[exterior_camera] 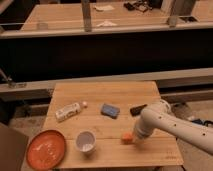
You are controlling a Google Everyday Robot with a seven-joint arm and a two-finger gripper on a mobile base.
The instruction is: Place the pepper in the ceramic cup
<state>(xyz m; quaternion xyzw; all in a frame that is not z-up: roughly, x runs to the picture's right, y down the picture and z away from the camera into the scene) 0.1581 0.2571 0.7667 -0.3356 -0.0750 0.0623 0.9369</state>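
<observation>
Gripper (133, 137): low over the front right of the table (100, 92), right at the pepper; whether it grips cannot be told.
Pepper (127, 139): on the wood near the front edge.
Ceramic cup (86, 142): upright, left of the pepper, bare wood between.
Orange plate (46, 148): front left corner, beside the cup.
</observation>
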